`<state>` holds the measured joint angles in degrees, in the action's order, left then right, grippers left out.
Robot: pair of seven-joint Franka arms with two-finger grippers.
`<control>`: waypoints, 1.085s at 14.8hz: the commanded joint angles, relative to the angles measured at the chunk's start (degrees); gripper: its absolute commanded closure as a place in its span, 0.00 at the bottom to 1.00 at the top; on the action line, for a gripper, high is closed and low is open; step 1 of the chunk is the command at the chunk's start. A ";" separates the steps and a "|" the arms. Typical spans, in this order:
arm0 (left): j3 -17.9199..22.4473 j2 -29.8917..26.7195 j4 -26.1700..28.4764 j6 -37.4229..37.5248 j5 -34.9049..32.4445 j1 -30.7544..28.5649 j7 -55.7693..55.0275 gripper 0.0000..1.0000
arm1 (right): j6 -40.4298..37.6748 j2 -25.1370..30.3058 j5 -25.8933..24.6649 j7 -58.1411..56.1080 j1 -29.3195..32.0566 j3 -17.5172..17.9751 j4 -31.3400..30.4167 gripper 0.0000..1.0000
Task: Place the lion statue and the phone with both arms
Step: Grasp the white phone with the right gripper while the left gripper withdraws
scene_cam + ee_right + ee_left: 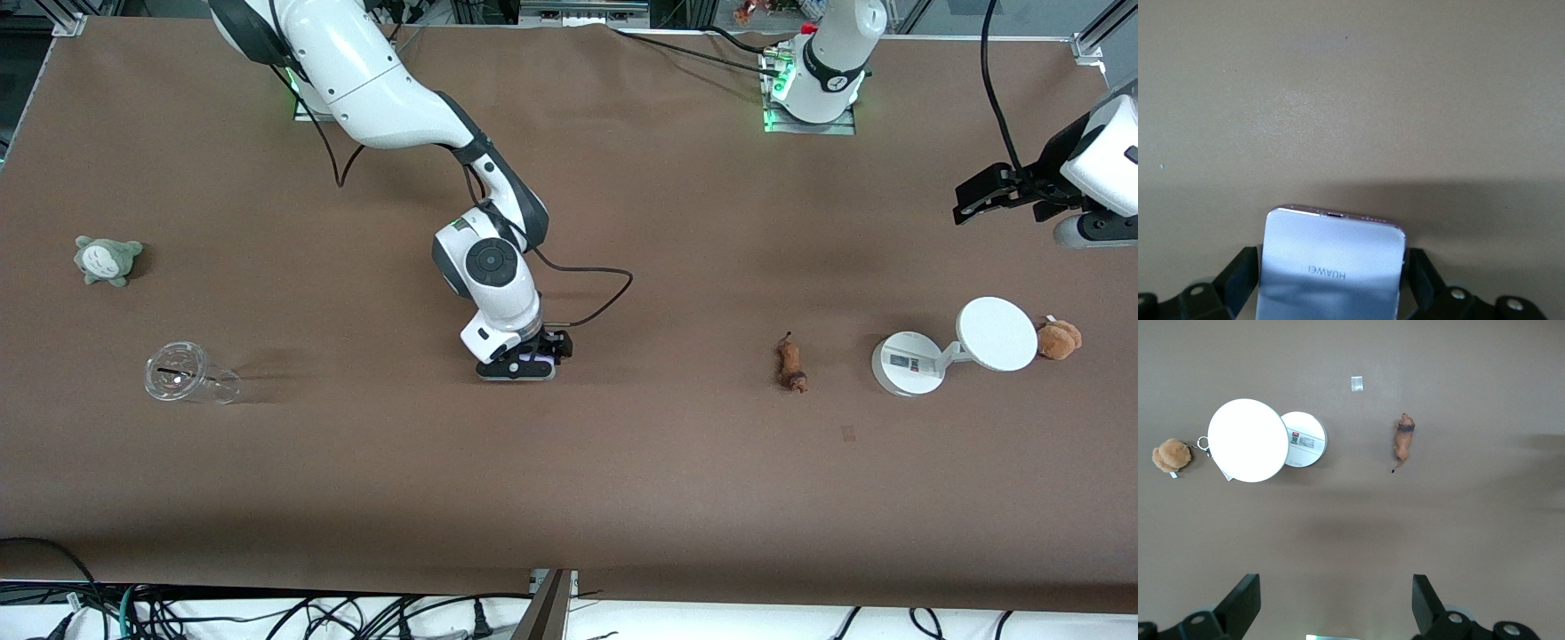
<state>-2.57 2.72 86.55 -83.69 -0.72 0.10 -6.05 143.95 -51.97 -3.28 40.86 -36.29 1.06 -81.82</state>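
The phone (534, 359) is a pale lavender-white slab between the fingers of my right gripper (523, 363), low at the table's middle. In the right wrist view the phone (1331, 250) fills the gap of the right gripper (1333, 273), and both fingers stand along its long edges. The lion statue (790, 363) lies on the table toward the left arm's end, beside the white stand. It also shows in the left wrist view (1404, 442). My left gripper (987, 191) is open and empty, up over the table's left-arm end; its fingers (1243, 600) stand wide apart.
A white round-based stand (905, 363) with a disc (997, 332) stands beside the lion statue, with a brown plush (1058, 339) next to it. A clear cup (188, 375) stands upright and a grey-green plush (107, 260) sits toward the right arm's end.
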 commanded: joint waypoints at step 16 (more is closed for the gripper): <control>-0.68 0.36 -1.56 0.99 -1.56 0.60 0.34 0.00 | -30.19 14.69 0.21 -29.03 11.92 -0.80 0.08 0.71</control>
<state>-3.07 2.76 86.49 -83.64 -0.73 0.29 -6.06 119.02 -41.73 -3.27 20.43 -28.40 -0.36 -79.42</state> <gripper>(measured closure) 0.000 0.154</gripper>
